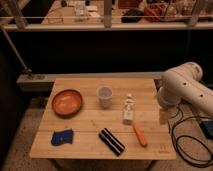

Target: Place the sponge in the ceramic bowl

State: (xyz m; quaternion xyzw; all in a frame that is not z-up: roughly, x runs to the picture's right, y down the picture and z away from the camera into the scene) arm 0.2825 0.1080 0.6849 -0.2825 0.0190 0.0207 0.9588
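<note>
Blue sponge (62,136): table's (145,89) front-left corner, apart from ceramic bowl (67,102) by left edge; gripper (164,116) at right edge, released, empty. Likely step: reaching across for sponge.

The gripper (164,116) is hiding almost wholly beneath the arm's (182,86) bulky white joint, just off the tabletop's (150,147) right edge; only a pale tip is peeking out below it. The arm itself is running out past the picture's right side, so its base is going unseen. A small white object (129,110) standing mid-tabletop is blurring too much to name, maybe a bottle. The orange-handled thing (140,135) beside it is also smearing, its working end not telling. Black cables (186,147) on the floor are trailing out of view at the bottom right. Up on the far shelf (100,12), the clutter is melting into indistinct shapes.
</note>
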